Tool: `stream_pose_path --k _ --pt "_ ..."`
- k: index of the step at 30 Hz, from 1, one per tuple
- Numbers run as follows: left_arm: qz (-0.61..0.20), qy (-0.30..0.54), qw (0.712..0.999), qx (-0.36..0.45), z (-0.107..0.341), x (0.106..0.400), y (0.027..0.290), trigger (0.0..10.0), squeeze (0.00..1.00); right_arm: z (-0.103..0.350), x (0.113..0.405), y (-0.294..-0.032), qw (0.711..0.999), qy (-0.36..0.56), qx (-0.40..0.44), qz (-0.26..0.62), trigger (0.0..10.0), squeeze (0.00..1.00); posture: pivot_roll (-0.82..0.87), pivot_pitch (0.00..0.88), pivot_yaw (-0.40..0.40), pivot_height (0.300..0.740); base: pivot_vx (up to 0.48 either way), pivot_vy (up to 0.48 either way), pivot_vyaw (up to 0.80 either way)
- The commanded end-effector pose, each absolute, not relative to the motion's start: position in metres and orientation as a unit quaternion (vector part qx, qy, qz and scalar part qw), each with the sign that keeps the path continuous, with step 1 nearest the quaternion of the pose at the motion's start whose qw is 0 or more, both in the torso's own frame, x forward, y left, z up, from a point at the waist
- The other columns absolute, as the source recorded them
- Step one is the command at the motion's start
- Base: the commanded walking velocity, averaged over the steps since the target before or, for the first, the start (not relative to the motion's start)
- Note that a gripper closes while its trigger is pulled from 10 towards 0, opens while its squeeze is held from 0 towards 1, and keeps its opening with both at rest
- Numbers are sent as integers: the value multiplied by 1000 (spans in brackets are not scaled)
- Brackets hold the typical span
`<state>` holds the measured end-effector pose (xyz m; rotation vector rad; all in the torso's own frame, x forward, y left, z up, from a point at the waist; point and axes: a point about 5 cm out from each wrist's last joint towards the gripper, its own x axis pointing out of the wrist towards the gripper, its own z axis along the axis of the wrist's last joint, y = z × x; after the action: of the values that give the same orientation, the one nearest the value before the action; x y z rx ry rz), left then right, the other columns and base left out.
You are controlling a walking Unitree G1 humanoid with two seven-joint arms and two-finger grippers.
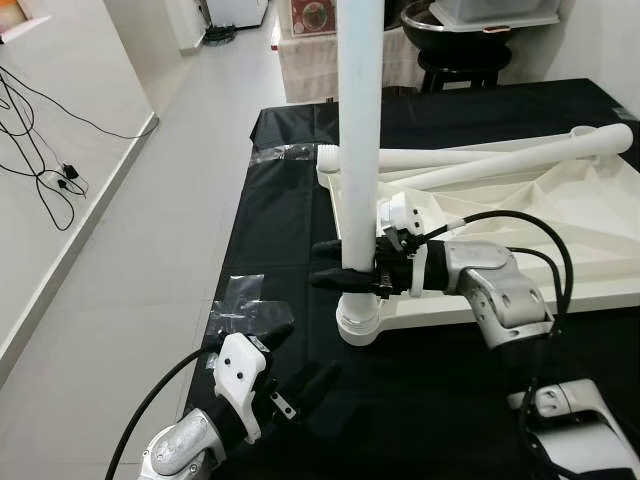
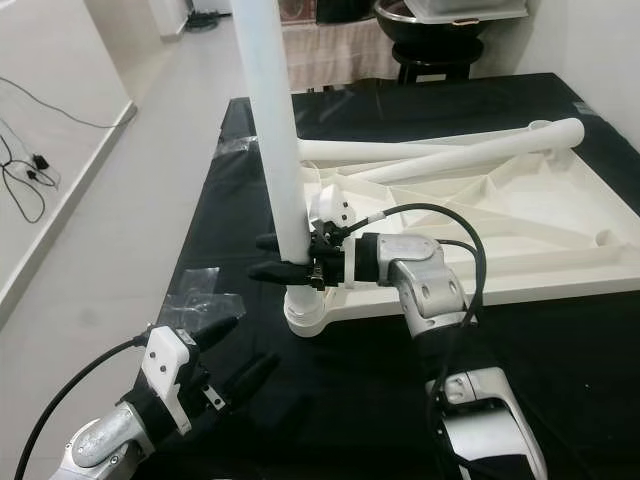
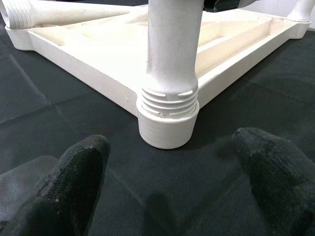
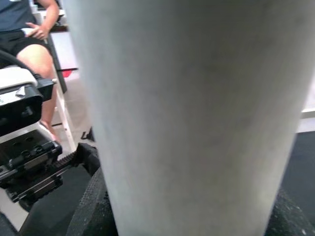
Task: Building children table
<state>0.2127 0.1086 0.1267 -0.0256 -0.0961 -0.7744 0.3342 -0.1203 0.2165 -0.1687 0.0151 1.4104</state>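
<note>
Black cloth (image 1: 450, 390) covers work surface; white tabletop (image 1: 560, 215) lies inverted on it, two loose legs (image 1: 500, 160) across it. Clear plastic wrap (image 1: 240, 305) near my left gripper (image 1: 300, 365), fingers apart, empty. My right gripper (image 1: 335, 263) clamped on upright leg (image 1: 360, 120) seated in corner socket (image 1: 357, 322).

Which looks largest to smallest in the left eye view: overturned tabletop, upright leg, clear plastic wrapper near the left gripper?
1. Overturned tabletop.
2. Upright leg, held by the right gripper; being nearer the camera inflates it.
3. Clear plastic wrapper, clearly smallest.
</note>
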Motion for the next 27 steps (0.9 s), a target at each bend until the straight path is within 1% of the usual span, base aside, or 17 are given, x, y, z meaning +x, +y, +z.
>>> stream_pose_path --k 1,5,7,8,9,10,11,12,13,14,15,16,22,23,25,26,27 --pt "-377 -33 926 -11 123 210 109 10000 0 204 333 -119 749 28 -65 659 0 0 85 163 89 740 0 0 0" --pt "-377 -33 925 -12 123 210 109 10000 0 200 333 -122 754 30 -69 652 0 0 84 164 89 740 0 0 0" --pt "-377 -34 925 -13 124 209 108 10000 0 187 335 -129 821 48 -86 562 0 0 77 174 76 740 0 0 0" --pt "-377 -34 925 -13 124 209 108 10000 0 187 335 -129 821 48 -86 562 0 0 77 174 76 740 0 0 0" --pt "-377 -34 926 -14 124 208 108 10000 0 181 335 -131 856 55 -81 508 0 0 73 177 60 740 0 0 0" --pt "-377 -34 926 -14 124 208 108 10000 0 181 335 -131 856 55 -81 508 0 0 73 177 60 740 0 0 0" --pt "-373 -36 927 -16 125 208 110 10000 0 149 313 -126 956 88 -28 280 0 0 71 193 67 740 0 0 0" --pt "-371 -37 928 -17 125 208 112 10000 0 137 296 -127 972 110 -22 207 0 0 71 193 67 740 0 0 0" --pt "-371 -37 928 -17 125 208 112 10000 0 137 296 -127 972 110 -22 207 0 0 71 193 67 740 0 0 0" --pt "-369 -38 928 -17 126 209 112 10000 0 129 281 -124 978 117 -30 169 0 0 58 189 85 740 0 0 0" --pt "-369 -38 928 -17 126 209 112 10000 0 129 281 -124 978 117 -30 169 0 0 58 189 85 740 0 0 0" --pt "-369 -38 929 -17 125 209 112 10000 0 126 274 -117 976 121 -32 180 0 0 53 185 86 740 0 0 0" --pt "-380 -36 924 -22 123 212 108 10000 0 134 290 -109 967 97 -53 231 0 0 52 159 68 740 0 0 0" --pt "-381 -36 924 -22 123 213 108 10000 0 135 293 -109 967 94 -54 231 10000 0 52 159 68 740 0 0 0" --pt "-380 -36 924 -22 123 213 107 10000 0 138 294 -106 966 91 -54 236 10000 0 51 151 65 740 0 0 0" --pt "-375 -37 926 -23 123 213 107 10000 0 147 295 -100 962 76 -38 260 10000 910 56 143 59 740 0 0 0" --pt "-372 -37 927 -24 122 214 107 10000 0 154 295 -96 958 64 -26 277 10000 1000 56 143 59 740 0 0 0"
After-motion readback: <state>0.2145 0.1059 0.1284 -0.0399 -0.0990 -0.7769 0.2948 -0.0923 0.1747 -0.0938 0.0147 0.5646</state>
